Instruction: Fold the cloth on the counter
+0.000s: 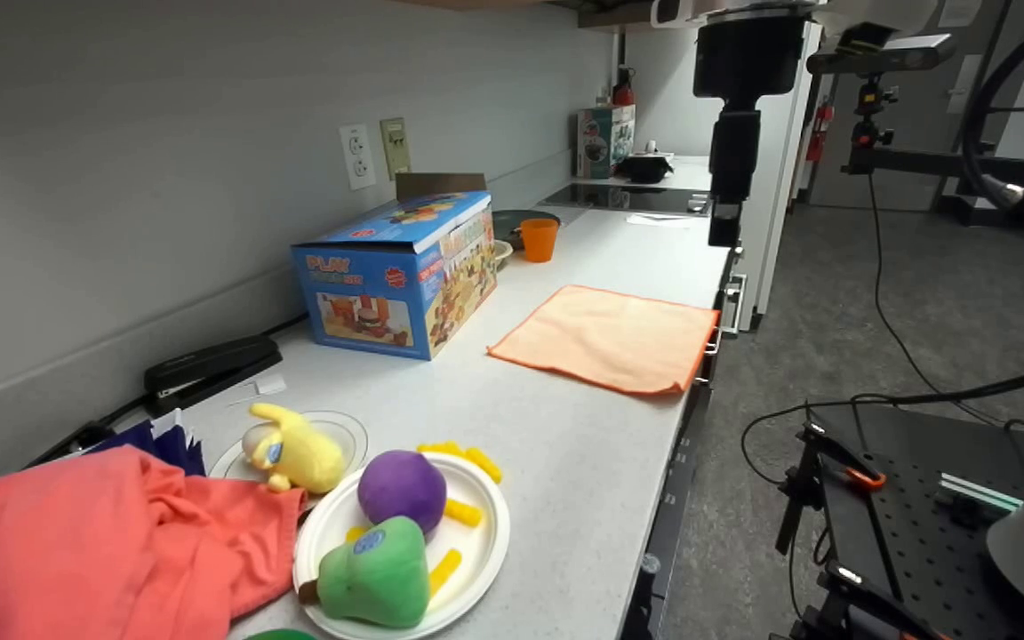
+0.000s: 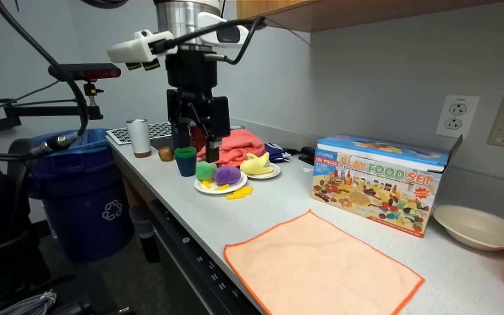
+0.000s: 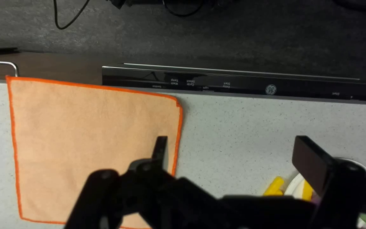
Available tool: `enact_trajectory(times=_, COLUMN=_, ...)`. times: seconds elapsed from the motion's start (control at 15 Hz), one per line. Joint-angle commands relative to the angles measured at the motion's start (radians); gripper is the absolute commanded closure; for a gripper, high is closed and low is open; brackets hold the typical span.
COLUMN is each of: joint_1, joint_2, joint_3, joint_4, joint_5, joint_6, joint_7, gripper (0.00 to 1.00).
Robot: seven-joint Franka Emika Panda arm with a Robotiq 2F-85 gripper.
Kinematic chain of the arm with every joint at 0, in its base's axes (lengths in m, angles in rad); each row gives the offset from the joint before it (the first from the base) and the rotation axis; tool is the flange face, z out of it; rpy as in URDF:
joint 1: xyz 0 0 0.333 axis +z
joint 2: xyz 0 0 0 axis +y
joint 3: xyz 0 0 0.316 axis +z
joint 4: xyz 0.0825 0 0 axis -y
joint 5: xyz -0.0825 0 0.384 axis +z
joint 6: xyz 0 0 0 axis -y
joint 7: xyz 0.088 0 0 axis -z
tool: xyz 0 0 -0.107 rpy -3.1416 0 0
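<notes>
Gripper (image 3: 233, 151) up in the air over the counter (image 1: 565, 427), fingers wide apart, well above the cloth (image 1: 610, 342). In wrist view one finger overlaps the cloth's edge; the other's off past it, partly covering the white plate (image 1: 487, 569) w/ toys.

Near to far, in an exterior view: red fabric heap (image 1: 103, 551) closest, running out of view, right beside the plate (can't tell if touching). On the plate: green toy pear (image 1: 379, 573), purple soft toy (image 1: 402, 491), a few yellow sticks (image 1: 463, 512); more sticks on the counter just past the rim. Next to that, 2nd plate (image 2: 274, 170) w/ a yellow soft toy (image 1: 312, 455) on it. Then blk stapler (image 1: 210, 364), close to the wall (image 1: 165, 178).

Mid-counter: toy food box (image 1: 370, 267), blue top, food pics on the sides, a flap standing up at the back. Cloth's b/w that box & the counter's front edge, apart from the box: thin peach sq. w/ orange hem, spread out flat, corner nearest this view a bit rumpled, another corner poking past the front edge near a drawer handle (image 3: 3, 62).

Past the toy box: pale bowl (image 2: 475, 227), mostly hidden behind it from here, w/ orange cup (image 1: 539, 240) just beside. Then blk cooktop (image 1: 601, 197), & at its far side a blk item (image 1: 645, 169), too small to ID. Far end: upright green box (image 1: 596, 147).
</notes>
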Motion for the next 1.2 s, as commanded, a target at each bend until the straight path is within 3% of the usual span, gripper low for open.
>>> enact_trajectory(times=0.0, joint_1=0.006, joint_2=0.0, joint_3=-0.006, joint_4=0.002, joint_5=-0.003, joint_6=-0.002, joint_7=0.003, gripper=0.0)
enact_trajectory(times=0.4, joint_1=-0.031, joint_2=0.102, joint_3=-0.029, joint_4=-0.008, joint_5=-0.036, joint_6=0.065, joint_7=0.01, gripper=0.0)
enact_trajectory(times=1.13, joint_1=-0.056, joint_2=0.467, joint_3=-0.05, joint_4=-0.054, joint_5=-0.082, joint_6=0.411, joint_7=0.063, gripper=0.0)
